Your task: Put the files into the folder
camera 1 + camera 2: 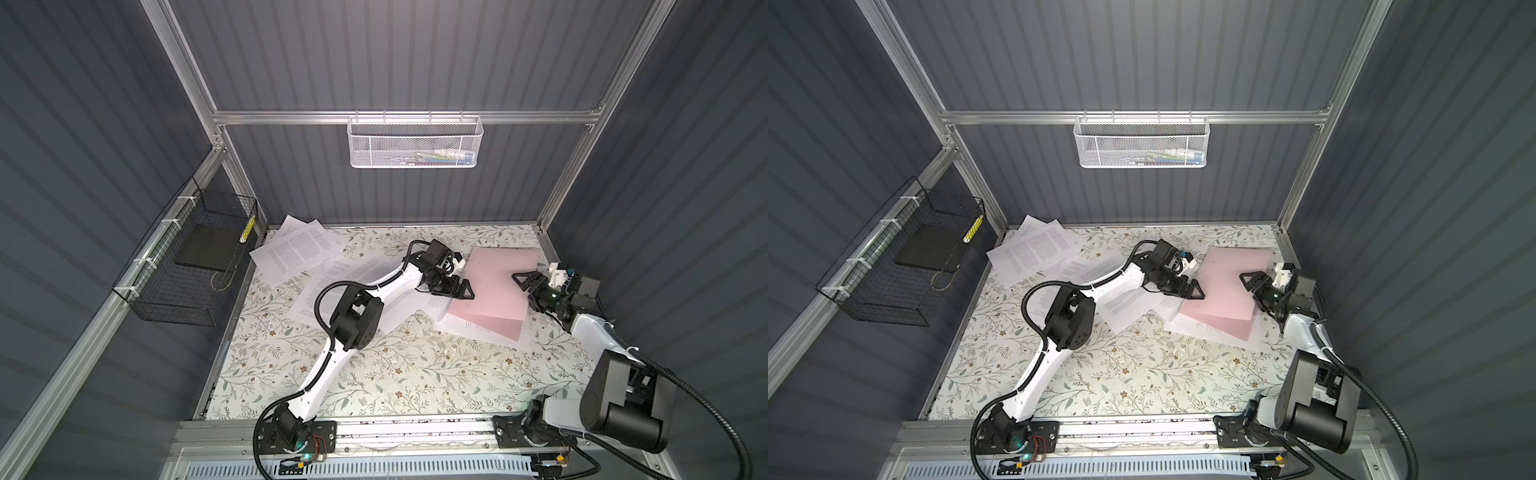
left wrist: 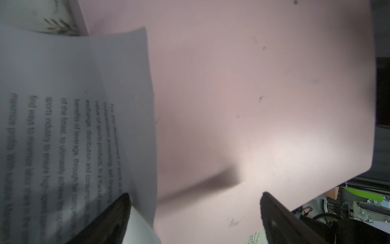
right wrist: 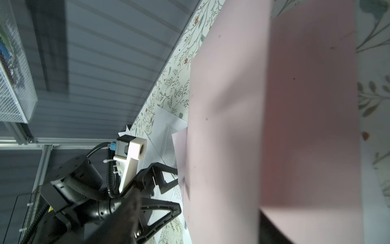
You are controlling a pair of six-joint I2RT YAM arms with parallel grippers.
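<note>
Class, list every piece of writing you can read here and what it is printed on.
"to ultimately achieve the": paper sheet, left wrist view.
"distribution and consumption": same sheet.
"maximize profits": same sheet.
Other sheets, in both top views: too small to read.

Pink folder (image 1: 494, 291) on floral tabletop (image 1: 395, 374), cover part lifted, printed files (image 1: 295, 249) strewn leftward, left gripper (image 1: 467, 290) and right gripper (image 1: 519, 279) at opposite cover edges.

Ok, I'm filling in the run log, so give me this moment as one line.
folder: cover partly lifted | left gripper: open at its edge | right gripper: at cover, grip unclear | files: scattered on table
</note>
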